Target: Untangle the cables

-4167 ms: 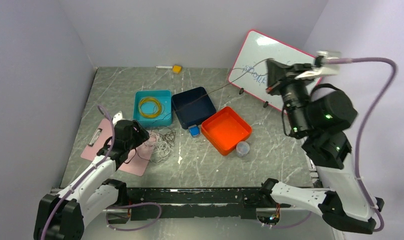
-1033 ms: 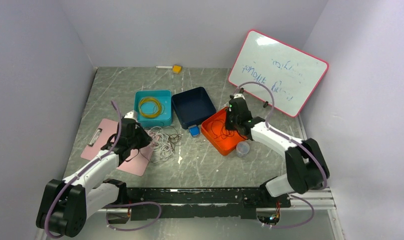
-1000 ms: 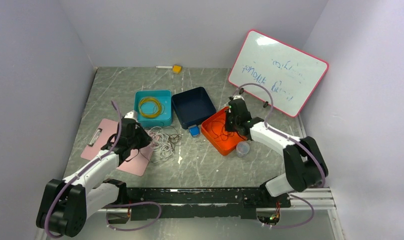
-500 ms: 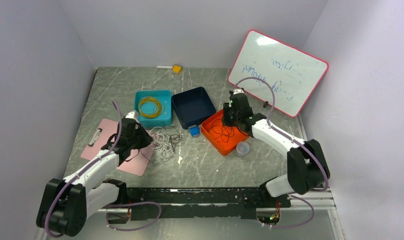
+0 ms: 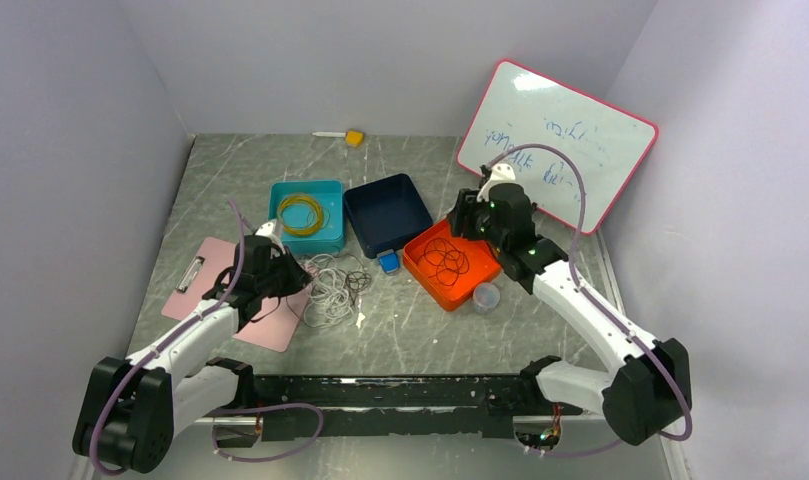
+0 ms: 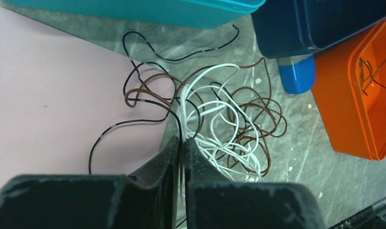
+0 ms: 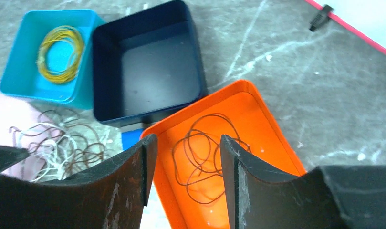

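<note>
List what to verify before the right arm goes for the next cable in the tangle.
1. Right pincer open and empty: ok.
2. Brown cable lies wholly inside the orange tray: ok.
3. Left pincer shut on the tangle: ok.
4. Which strand it pins: cannot tell; dark and white strands both run into the closed tips.
5. White, brown and black strands separated: not ok, they are interlaced.
6. Navy tray free to take a cable: ok, nothing in it.

Tangled white and brown cables (image 5: pixel 332 287) on table (image 5: pixel 400 330)
</note>
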Action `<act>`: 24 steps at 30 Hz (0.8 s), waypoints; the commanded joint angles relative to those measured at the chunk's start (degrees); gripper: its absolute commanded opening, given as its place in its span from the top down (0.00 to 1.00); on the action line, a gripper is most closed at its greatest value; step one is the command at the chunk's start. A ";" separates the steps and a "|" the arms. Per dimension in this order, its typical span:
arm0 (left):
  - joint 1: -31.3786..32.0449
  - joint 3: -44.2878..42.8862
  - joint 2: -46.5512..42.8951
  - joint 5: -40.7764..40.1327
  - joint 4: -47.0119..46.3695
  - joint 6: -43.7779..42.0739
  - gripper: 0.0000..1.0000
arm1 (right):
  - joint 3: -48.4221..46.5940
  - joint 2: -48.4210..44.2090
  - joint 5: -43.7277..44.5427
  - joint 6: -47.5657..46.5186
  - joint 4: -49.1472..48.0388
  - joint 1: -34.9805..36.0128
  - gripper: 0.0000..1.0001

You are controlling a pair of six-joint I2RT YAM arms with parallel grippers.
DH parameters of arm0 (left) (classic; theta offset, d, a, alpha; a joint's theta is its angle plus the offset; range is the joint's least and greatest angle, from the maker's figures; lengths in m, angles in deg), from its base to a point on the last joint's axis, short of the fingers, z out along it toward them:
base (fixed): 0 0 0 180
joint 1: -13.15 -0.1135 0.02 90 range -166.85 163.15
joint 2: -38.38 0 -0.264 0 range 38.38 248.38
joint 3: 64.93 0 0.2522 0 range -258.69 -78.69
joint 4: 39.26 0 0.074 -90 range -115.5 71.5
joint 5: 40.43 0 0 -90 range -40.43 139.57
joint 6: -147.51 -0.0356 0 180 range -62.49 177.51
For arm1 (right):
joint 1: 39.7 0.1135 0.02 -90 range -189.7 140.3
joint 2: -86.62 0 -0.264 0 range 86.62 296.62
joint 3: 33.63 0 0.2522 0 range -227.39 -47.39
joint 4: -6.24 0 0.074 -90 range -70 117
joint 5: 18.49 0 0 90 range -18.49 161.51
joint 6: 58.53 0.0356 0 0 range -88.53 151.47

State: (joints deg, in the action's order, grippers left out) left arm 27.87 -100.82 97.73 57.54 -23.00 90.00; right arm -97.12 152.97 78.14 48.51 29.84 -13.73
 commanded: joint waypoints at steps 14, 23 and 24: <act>-0.09 -2.26 -1.43 2.30 -1.75 -1.36 0.93 | 0.44 6.51 -11.36 2.30 -4.42 15.57 0.45; -0.06 -2.70 -0.71 3.20 -1.00 -3.11 0.93 | 0.52 17.92 -13.28 2.89 -10.91 22.02 0.46; -0.04 -2.81 -0.45 3.62 -1.10 -3.14 0.93 | -0.13 19.29 -13.46 2.69 -10.98 22.09 0.46</act>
State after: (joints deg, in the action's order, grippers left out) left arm 27.89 -100.86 96.79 61.15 -24.84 88.12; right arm -95.50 168.24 64.77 51.68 21.78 7.63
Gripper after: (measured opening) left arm 0.096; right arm 0.544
